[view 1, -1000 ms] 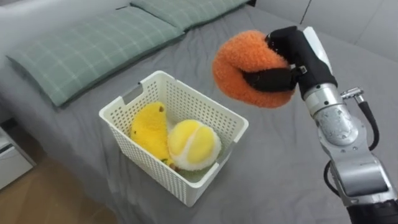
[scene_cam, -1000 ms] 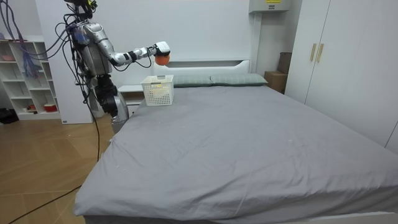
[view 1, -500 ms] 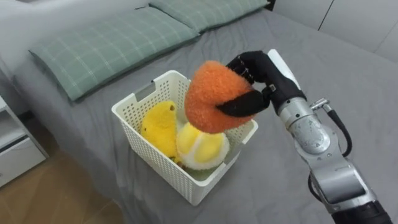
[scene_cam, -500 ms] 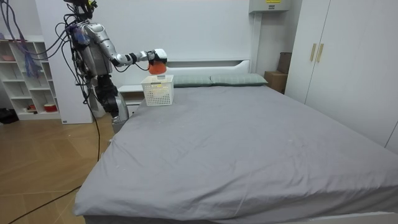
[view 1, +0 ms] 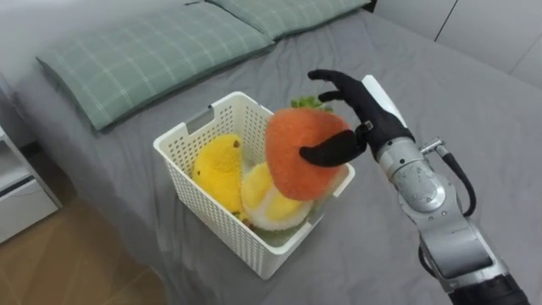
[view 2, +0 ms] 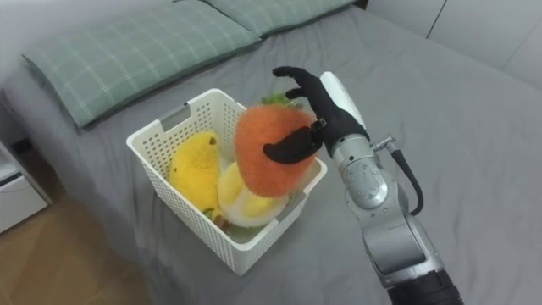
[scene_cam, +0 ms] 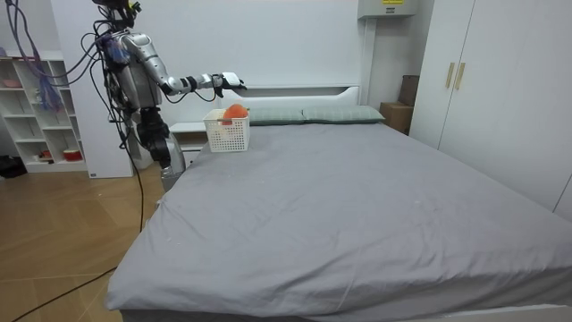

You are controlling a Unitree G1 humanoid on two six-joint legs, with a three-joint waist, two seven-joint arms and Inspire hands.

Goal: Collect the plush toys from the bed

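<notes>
- Right hand (view 1: 360, 119), fingers spread and loose, hangs over the white basket (view 1: 212, 229) on the bed (view 1: 474, 110); it grips nothing.
- Orange plush toy (view 1: 301, 161) sits at the basket's mouth just below the palm, apparently let go so that it drops in.
- It lands on a yellow toy (view 1: 216, 174) and a plush ball (view 1: 267, 203), already collected.
- The basket stands near the bed's edge by the pillows (view 1: 144, 51), within the robot's reach.

Orange toy (view 1: 305, 154), white basket (view 1: 210, 222), green checked pillows (view 1: 144, 58), grey bedsheet (view 1: 478, 110).
</notes>
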